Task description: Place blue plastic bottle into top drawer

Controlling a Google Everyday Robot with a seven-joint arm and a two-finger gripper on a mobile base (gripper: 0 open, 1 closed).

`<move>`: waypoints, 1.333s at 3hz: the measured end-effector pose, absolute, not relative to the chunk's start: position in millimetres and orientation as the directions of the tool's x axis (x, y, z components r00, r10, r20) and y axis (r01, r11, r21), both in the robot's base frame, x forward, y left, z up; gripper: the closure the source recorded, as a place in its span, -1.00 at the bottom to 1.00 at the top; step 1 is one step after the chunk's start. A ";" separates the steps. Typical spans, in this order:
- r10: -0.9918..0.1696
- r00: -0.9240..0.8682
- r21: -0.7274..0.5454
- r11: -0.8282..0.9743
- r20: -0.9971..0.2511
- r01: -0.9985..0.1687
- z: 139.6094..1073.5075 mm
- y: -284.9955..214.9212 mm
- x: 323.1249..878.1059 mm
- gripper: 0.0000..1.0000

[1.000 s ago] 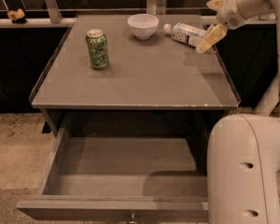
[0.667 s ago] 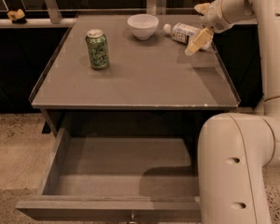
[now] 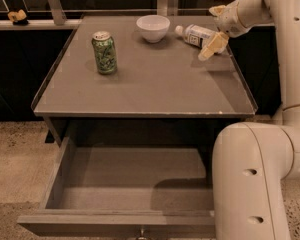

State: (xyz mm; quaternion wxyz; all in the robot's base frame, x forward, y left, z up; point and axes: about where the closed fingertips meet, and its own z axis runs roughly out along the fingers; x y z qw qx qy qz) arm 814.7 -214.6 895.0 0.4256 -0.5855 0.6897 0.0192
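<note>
The blue plastic bottle (image 3: 194, 34) lies on its side at the far right of the grey table (image 3: 150, 89), white cap pointing left toward the bowl. My gripper (image 3: 215, 28) hangs at the bottle's base end with its pale fingers spread, one (image 3: 213, 44) in front of the bottle and one behind it. It is open and holds nothing. The top drawer (image 3: 115, 223) is pulled out below the table, and the part of its inside that shows is bare.
A green soda can (image 3: 104, 52) stands at the table's left. A white bowl (image 3: 153, 28) sits at the back middle, just left of the bottle's cap. My white arm body (image 3: 255, 179) covers the drawer's right end. A pale grey railing runs behind the table.
My gripper has moved left along the table's right edge to the bottle's base. The bottle, can and bowl have not moved. The drawer stays open.
</note>
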 end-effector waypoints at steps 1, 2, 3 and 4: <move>-0.806 0.003 -0.453 0.330 -0.592 -0.828 864.2 -228.3 822.9 -1.00; -0.806 0.002 -0.453 0.331 -0.592 -0.828 864.1 -228.2 822.9 -1.00; -0.788 -0.035 -0.417 0.362 -0.614 -0.834 855.9 -227.5 823.4 -1.00; -0.774 -0.084 -0.385 0.403 -0.628 -0.830 853.1 -227.6 825.1 -1.00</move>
